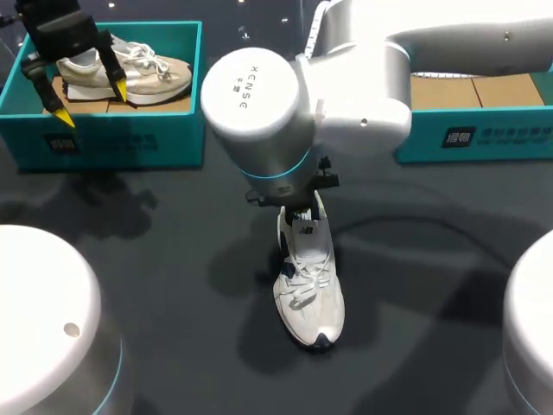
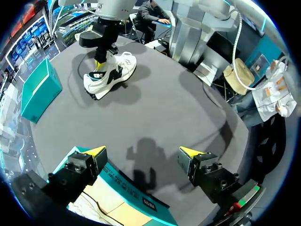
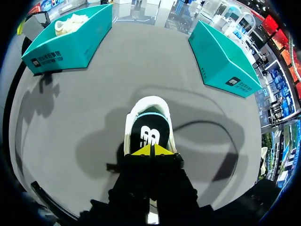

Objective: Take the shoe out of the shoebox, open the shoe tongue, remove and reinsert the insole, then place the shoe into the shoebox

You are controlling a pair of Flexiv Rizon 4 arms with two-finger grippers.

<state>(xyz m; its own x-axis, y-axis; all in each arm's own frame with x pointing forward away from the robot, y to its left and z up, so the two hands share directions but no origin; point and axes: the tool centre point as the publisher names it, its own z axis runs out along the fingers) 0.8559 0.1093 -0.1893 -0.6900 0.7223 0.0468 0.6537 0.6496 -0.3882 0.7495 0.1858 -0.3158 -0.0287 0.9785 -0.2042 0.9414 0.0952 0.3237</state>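
Pinching the soft tongue (image 3: 149, 134) at its top, my right gripper (image 3: 151, 151) looks clamped on it; the light shoe (image 1: 309, 294) may lift. Left gripper (image 1: 92, 104), well apart from the shoe, gapes.

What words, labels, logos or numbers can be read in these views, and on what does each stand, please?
right arm's joint cap: a short row of letters, too small to read surely.
left shoebox: white print on its front wall, too blurred to read.
right shoebox: white print likewise, too blurred.
shoe: a white logo on its black part, no readable word.
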